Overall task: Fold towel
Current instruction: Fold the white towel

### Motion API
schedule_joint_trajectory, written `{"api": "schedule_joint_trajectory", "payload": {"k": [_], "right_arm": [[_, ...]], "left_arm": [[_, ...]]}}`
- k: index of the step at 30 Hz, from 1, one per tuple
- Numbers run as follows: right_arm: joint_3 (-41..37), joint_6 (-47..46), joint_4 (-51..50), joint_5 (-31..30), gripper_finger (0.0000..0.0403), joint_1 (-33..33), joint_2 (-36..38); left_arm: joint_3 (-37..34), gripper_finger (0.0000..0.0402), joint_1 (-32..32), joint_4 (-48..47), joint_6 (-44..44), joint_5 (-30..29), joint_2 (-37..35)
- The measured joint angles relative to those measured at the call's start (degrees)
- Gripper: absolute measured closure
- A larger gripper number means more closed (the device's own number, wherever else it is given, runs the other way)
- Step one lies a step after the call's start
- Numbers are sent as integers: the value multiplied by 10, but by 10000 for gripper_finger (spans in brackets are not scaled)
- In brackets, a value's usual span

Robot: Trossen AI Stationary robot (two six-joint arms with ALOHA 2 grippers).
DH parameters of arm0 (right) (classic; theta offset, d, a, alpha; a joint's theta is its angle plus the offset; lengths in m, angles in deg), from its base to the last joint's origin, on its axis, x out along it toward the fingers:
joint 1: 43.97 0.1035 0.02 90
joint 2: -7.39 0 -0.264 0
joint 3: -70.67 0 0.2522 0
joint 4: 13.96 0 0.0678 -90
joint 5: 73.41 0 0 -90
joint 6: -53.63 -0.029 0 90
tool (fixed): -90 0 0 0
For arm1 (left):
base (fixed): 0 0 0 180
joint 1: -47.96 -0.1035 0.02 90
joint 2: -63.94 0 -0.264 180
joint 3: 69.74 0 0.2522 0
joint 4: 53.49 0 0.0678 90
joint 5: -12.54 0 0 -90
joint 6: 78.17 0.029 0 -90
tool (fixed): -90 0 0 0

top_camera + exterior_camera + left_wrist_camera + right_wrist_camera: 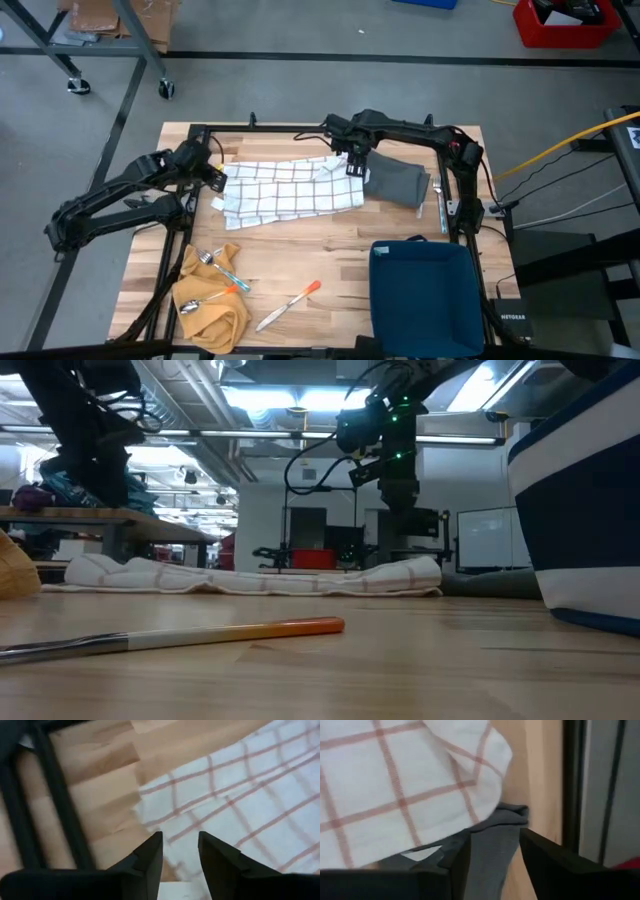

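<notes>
A white towel with red checks (290,190) lies flat in layers on the wooden table, toward the far side. My left gripper (216,181) hovers open over the towel's left end (240,795), touching nothing. My right gripper (354,163) hovers open over the towel's far right corner (395,785), where that corner overlaps a grey cloth (495,837). In the low view the towel (260,577) lies low on the table, with my right gripper (400,495) clear above its right end.
A grey cloth (396,181) lies right of the towel. A dark blue bin (425,295) stands near the front right. A yellow cloth (210,305) with cutlery lies front left, with an orange-handled tool (290,304) beside it. Black frame rails (455,200) border the table.
</notes>
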Motion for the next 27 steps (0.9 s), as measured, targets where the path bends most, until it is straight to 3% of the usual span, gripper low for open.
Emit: {"api": "schedule_joint_trajectory", "payload": {"k": [7, 15, 21, 27], "right_arm": [[0, 0, -4, 157, 231, 12, 0], [0, 0, -4, 184, 235, 50, 0], [0, 0, 10, 183, 235, 84, 0], [0, -24, 58, 183, 235, 122, -1]], "left_arm": [[0, 297, 1, 41, 13, 174, 21], [0, 308, 23, 34, 59, 287, 26], [0, 305, 64, 42, 87, 279, 26], [0, 304, 81, 89, 46, 130, 31]]}}
